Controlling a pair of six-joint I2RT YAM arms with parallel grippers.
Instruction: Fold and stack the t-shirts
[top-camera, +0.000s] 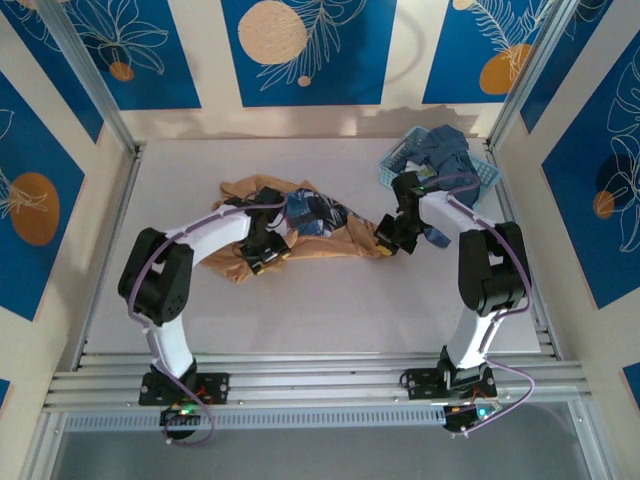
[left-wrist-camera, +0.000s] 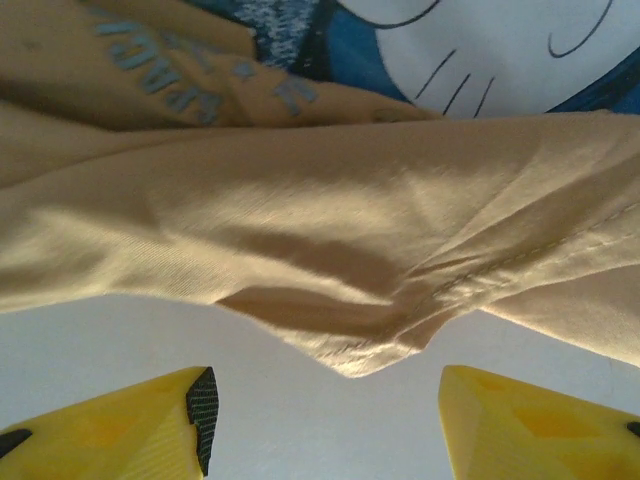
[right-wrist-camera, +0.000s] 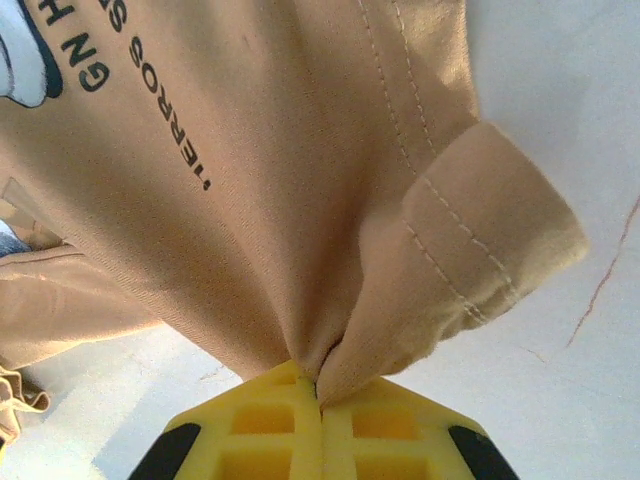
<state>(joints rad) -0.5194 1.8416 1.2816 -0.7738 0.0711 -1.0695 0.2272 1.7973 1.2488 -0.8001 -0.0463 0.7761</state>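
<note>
Tan shirt (top-camera: 340, 245) is seen stretched crosswise left of the basket (top-camera: 397, 165), where blue shirts (top-camera: 447, 150) are heaped. Its basket-side end is pinched in the right gripper (right-wrist-camera: 318, 388). A hem fold farther from the basket is faced by the partly open left gripper (left-wrist-camera: 325, 405). The pinch is made plain by the right wrist view, the full span by the top view.

1. My tan-orange t-shirt (top-camera: 335, 245) lies crumpled at the middle of the table (top-camera: 300, 310), stretched from left to right. Its blue-and-white print (top-camera: 312, 212) faces up and is partly wrinkled.
2. Its right end, beside a stitched sleeve cuff (right-wrist-camera: 500, 230), is pinched between the closed fingers of my right gripper (right-wrist-camera: 318, 385).
3. The dusty denim-blue t-shirts (top-camera: 447, 150) sit bunched in a heap in the light-blue lattice basket (top-camera: 395, 168), at the far right corner.
</note>
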